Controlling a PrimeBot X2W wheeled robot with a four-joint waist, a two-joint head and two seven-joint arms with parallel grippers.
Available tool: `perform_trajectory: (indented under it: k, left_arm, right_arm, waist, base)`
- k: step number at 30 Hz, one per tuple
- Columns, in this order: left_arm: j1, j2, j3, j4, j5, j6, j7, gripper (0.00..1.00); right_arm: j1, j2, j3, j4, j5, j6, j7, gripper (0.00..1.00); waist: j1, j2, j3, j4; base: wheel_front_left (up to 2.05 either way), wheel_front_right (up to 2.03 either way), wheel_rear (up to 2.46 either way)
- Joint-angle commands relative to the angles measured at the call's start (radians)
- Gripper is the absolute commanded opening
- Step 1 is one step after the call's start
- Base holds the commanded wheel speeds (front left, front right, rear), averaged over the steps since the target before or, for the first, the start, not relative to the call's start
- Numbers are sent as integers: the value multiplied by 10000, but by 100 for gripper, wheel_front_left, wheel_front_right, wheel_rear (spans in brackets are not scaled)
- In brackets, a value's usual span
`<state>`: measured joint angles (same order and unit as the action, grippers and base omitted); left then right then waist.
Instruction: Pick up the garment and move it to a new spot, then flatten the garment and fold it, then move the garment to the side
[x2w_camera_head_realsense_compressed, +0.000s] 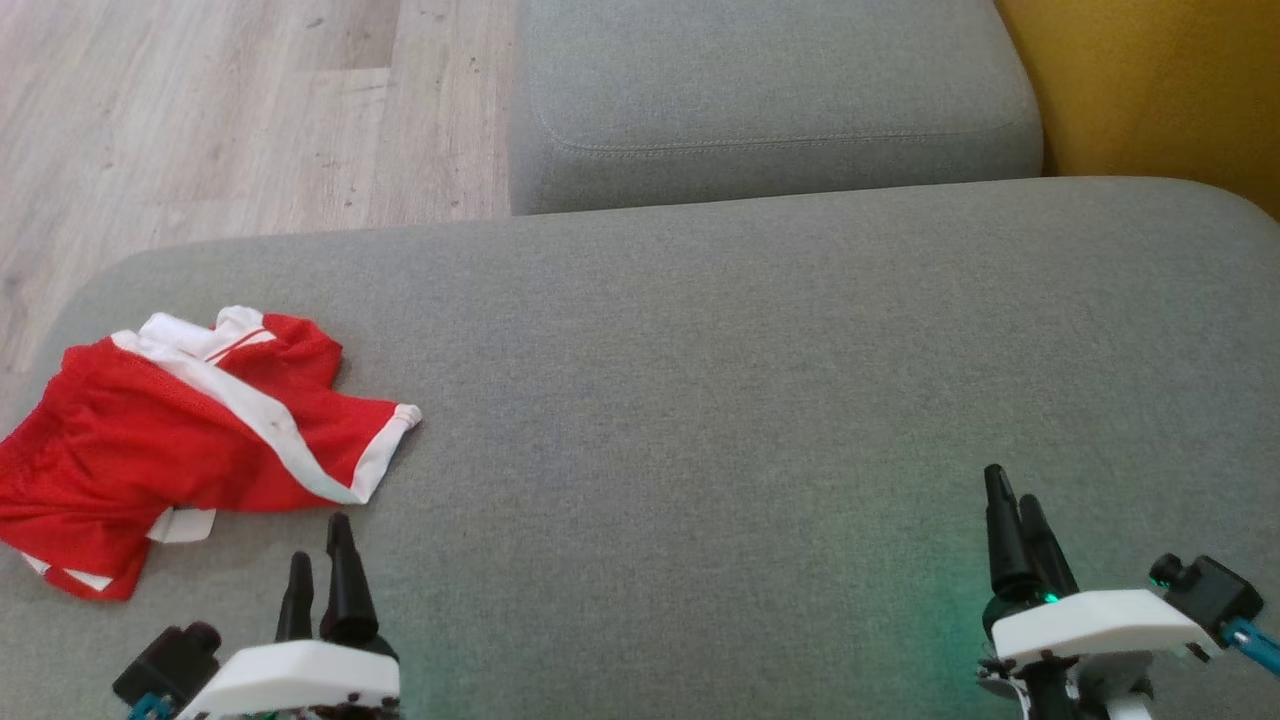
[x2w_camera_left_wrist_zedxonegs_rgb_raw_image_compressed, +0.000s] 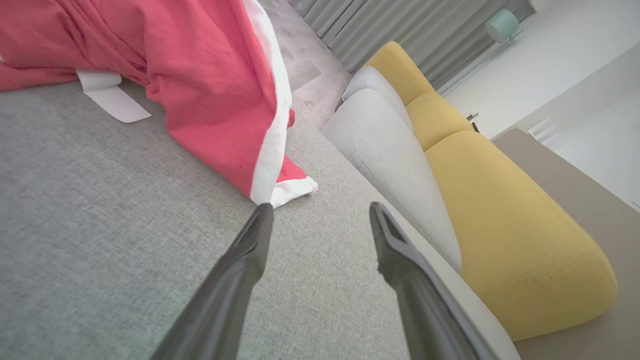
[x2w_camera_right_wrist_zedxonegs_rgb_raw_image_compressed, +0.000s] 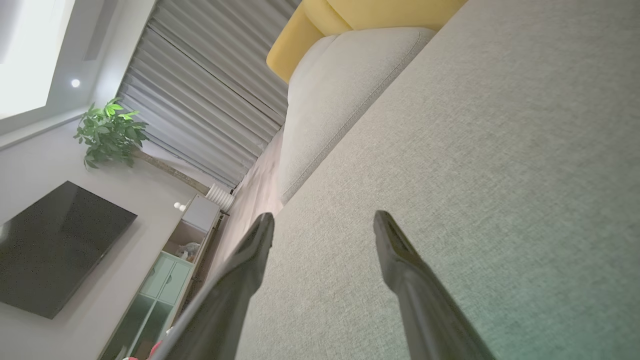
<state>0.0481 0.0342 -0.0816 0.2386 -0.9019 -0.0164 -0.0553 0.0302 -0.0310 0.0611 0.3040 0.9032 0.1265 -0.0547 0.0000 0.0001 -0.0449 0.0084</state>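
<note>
The garment (x2w_camera_head_realsense_compressed: 170, 430) is a red piece with white trim, lying crumpled at the left end of the grey sofa cushion (x2w_camera_head_realsense_compressed: 750, 380). My left gripper (x2w_camera_head_realsense_compressed: 320, 555) sits just below its lower right edge, open and holding nothing. In the left wrist view the garment (x2w_camera_left_wrist_zedxonegs_rgb_raw_image_compressed: 200, 85) spreads across the top left, its white-edged corner just beyond the tip of one finger (x2w_camera_left_wrist_zedxonegs_rgb_raw_image_compressed: 260, 225) of the left gripper (x2w_camera_left_wrist_zedxonegs_rgb_raw_image_compressed: 320, 212). My right gripper (x2w_camera_head_realsense_compressed: 1012, 505) stands open far to the right over bare cushion, also seen as the right gripper (x2w_camera_right_wrist_zedxonegs_rgb_raw_image_compressed: 324, 220) with nothing between its fingers.
A second grey cushion (x2w_camera_head_realsense_compressed: 770, 90) lies beyond the near one, with a yellow cushion (x2w_camera_head_realsense_compressed: 1160, 80) at the far right. Wooden floor (x2w_camera_head_realsense_compressed: 220, 110) borders the sofa's left and far-left edge. A white label (x2w_camera_left_wrist_zedxonegs_rgb_raw_image_compressed: 112, 95) pokes out from under the garment.
</note>
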Motion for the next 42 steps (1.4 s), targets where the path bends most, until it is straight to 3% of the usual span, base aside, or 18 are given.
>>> perform_trajectory:
  k: [1,42]
  left_arm:
    - [-264,94,53,-405,321,60,-125,100]
    - [-249,135,-984,-1137,5650,700,-1340,100]
  right_arm:
    - [-464,-114,197,-406,-309,22,-143,100]
    - [-627,-163,1191,-887,-5695,35,-1350,100]
  waist:
    - [0,-1,-2,6]
    - [0,-1,-145,15]
  base:
    - [0,0,0]
    - [0,0,0]
